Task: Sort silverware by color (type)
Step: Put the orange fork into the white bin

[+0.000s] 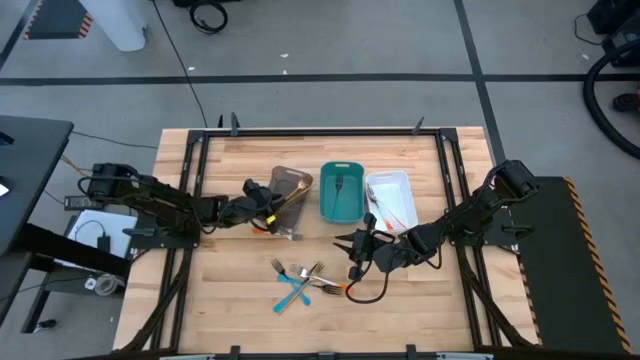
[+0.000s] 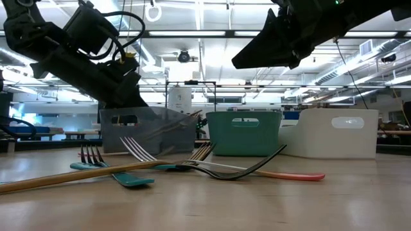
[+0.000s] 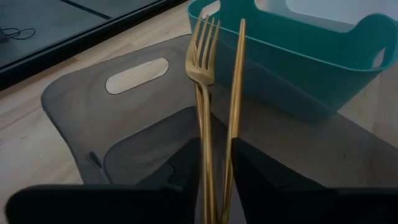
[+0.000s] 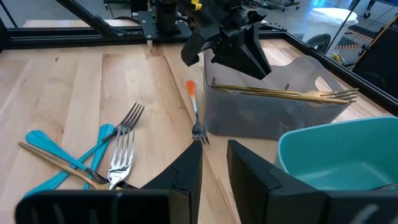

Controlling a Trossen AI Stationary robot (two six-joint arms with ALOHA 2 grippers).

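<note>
A gold fork (image 3: 202,68) and a thin gold piece (image 3: 236,93) lie side by side across the grey-brown tray (image 1: 300,180). The fork's tines lie over the tray, inside its far rim (image 4: 341,95). Their handles run between the fingers of my left gripper (image 3: 216,146), which stand a little apart at the tray's left side (image 1: 268,212). My right gripper (image 4: 214,152) hangs open with nothing between its fingers, near the teal tray's front (image 1: 352,248). A pile of forks (image 1: 300,280) with blue and gold handles lies on the table toward the near edge. My left gripper has the two gold handles (image 3: 208,168) between its fingers. The fingers come slanting down from the table's left and lie along the handles. A gap shows between the two pieces, and I cannot tell whether the fingers touch them.
The teal tray (image 1: 340,195) holds a dark piece, and the white tray (image 1: 392,200) holds orange-handled pieces. An orange-handled fork (image 4: 194,115) lies on the wood beside the grey-brown tray. Another orange handle (image 2: 295,174) sticks out of the pile. Bare wood lies at the near left.
</note>
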